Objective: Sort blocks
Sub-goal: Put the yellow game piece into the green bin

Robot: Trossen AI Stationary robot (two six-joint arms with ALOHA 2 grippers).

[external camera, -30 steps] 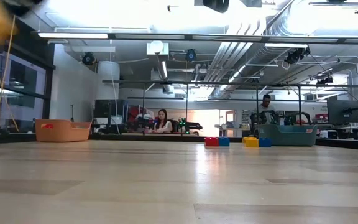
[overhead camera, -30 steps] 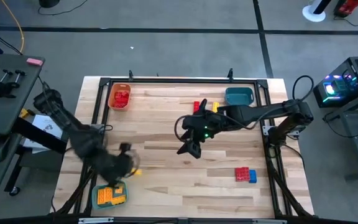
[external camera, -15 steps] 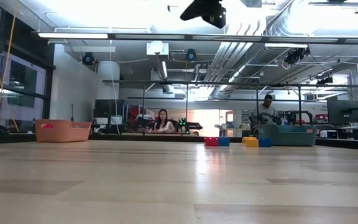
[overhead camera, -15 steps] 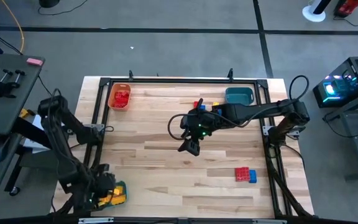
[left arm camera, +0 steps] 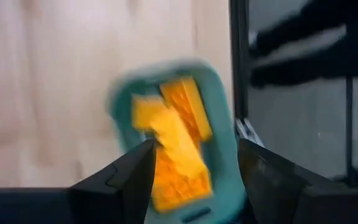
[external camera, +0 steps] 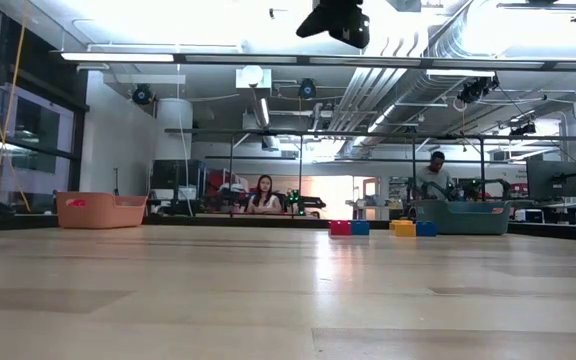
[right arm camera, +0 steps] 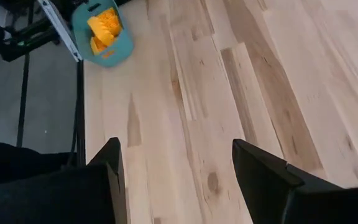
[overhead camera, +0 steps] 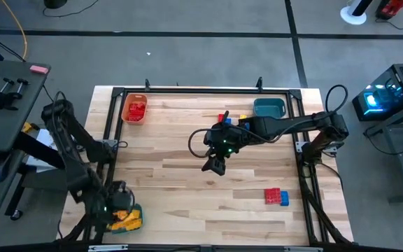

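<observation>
Four clusters of blocks are on record. Yellow blocks (left arm camera: 173, 146) lie in a teal tray (overhead camera: 136, 222) at the table's near left corner; red blocks (overhead camera: 136, 110) sit in the orange tray (overhead camera: 125, 106) at the far left. A red and blue pair (overhead camera: 276, 197) lies loose at the near right, and red, blue and yellow blocks (overhead camera: 232, 119) beside the second teal tray (overhead camera: 269, 108).

The left gripper (left arm camera: 194, 180) hangs above the yellow-filled tray, fingers spread, nothing between them. Judged step: a yellow deposit just completed. The right gripper (right arm camera: 176, 177) hovers mid-table, fingers spread, empty.

The next move calls for reaching a loose block, likely one beside the second teal tray, and squaring the fingers over one block.
</observation>
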